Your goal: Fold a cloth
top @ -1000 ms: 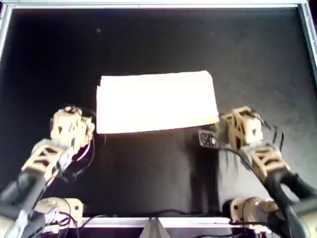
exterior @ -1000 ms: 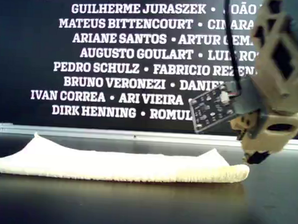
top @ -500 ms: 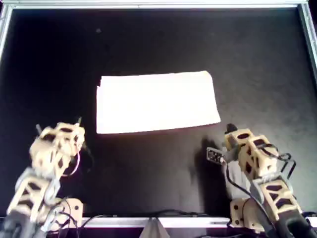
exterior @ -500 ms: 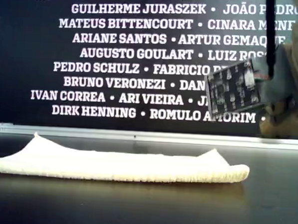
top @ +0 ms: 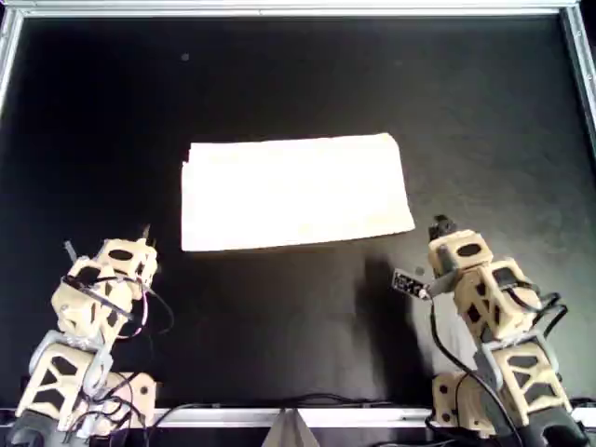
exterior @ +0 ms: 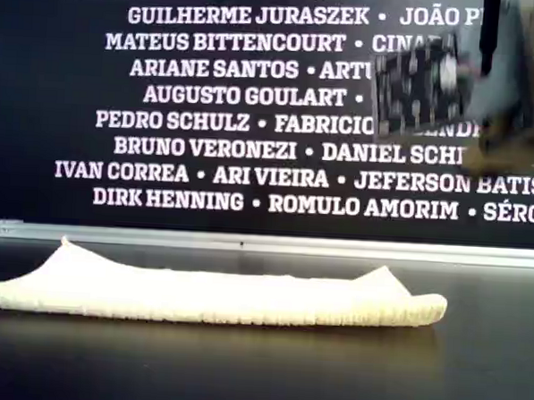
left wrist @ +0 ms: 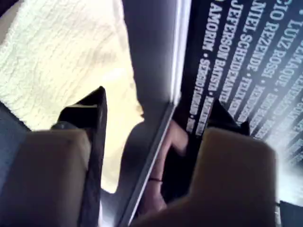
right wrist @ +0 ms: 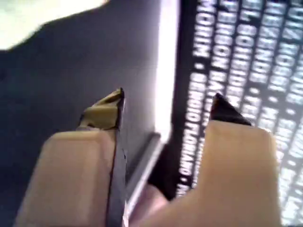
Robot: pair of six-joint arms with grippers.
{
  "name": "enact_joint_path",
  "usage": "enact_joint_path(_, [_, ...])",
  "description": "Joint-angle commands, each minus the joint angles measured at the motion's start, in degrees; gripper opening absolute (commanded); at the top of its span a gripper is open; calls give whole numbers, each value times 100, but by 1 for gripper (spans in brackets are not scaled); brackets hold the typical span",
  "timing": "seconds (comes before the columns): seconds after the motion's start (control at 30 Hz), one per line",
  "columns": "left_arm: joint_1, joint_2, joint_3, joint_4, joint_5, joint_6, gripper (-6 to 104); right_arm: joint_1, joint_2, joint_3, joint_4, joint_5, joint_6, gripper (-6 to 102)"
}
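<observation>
The cloth [top: 293, 191] lies flat on the black table as a pale, nearly white rectangle in the middle of the overhead view. In the exterior view the cloth [exterior: 208, 291] shows a rounded edge at that view's right. My left gripper [top: 108, 239] hovers near the overhead view's lower left, apart from the cloth, and its jaws [left wrist: 161, 123] are open and empty. My right gripper [top: 441, 226] sits at the overhead view's lower right, just off the cloth's near right corner. It is open [right wrist: 169, 99] with nothing in it. Both wrist views catch part of the cloth [left wrist: 57, 61] [right wrist: 42, 16].
A metal rail [top: 279, 9] edges the table's far side, with a banner of white names [exterior: 209, 116] behind it. A small circuit board [top: 407, 283] sticks out from the right arm [exterior: 514, 96], which is blurred at the exterior view's upper right.
Both arms have drawn back from the cloth's near corners toward the overhead view's bottom edge. In the exterior view the right arm has risen. The cloth has not moved.
</observation>
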Motion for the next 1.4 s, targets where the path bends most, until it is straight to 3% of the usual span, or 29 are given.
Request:
enact_joint_path(0.0, [44,105,-97,-62,-26,9,77,26,-650,-422,-211,-35,-26,81])
enact_joint_path(0.13, [44,105,-97,-62,-26,9,77,35,-2364,-1397,-211,-53,-26,86])
enact_joint_path(0.47, [44,105,-97,-62,-26,18,77,53,-6240,-4069,-211,-62,70,88])
enact_joint_path(1.27, [44,105,-97,-62,-26,18,77,352,-7515,-5335,53,-62,-18,86])
enact_joint_path(1.37, [44,105,-97,-62,-26,18,77,352,-7585,-5405,53,-62,-18,80])
